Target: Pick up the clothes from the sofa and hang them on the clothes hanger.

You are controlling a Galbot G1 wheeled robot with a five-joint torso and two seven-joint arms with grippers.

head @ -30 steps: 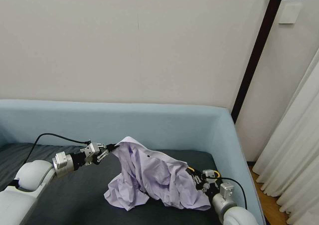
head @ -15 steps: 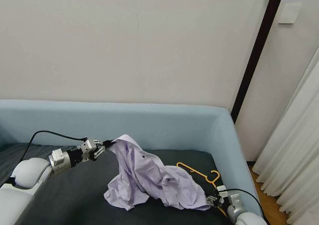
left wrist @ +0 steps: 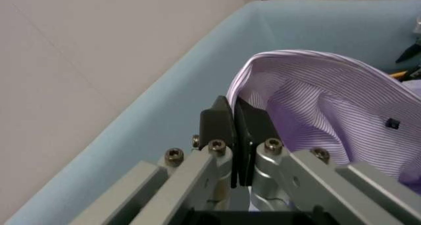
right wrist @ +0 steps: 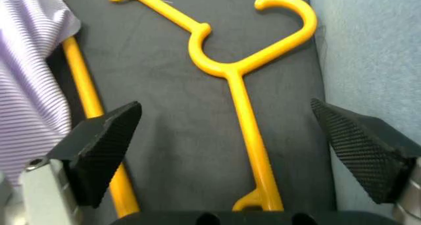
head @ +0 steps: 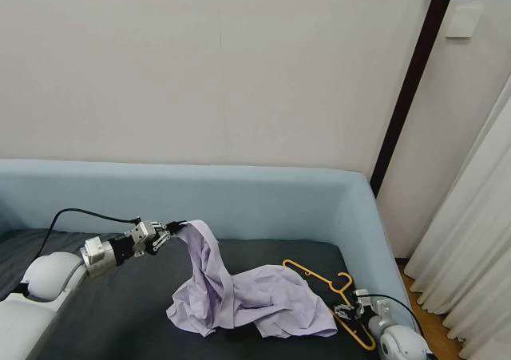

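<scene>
The pale blue sofa runs across the scene, with its dark grey seat cushion carrying everything the task needs.

The lilac striped shirt lies mostly heaped on the middle of the seat. One corner is drawn up and to the left into a ridge, so it is partly lifted but not clear of the cushion.

The yellow hanger lies flat on the seat to the right of the shirt. Its hook points toward the sofa's right arm, and one of its arms runs just under the shirt's edge. No part of it is inside the garment.

The left gripper hangs above the left part of the seat, near the backrest. Its jaws are pinched together on the raised fold of fabric, as the left wrist view shows close up.

The right gripper sits low at the near right corner of the seat. Its jaws are spread wide, holding nothing, on either side of the hanger's shaft.

By my reading the task is early. The shirt is gripped, the hanger is not yet taken, and threading it into the shirt and hanging it up remain.
</scene>
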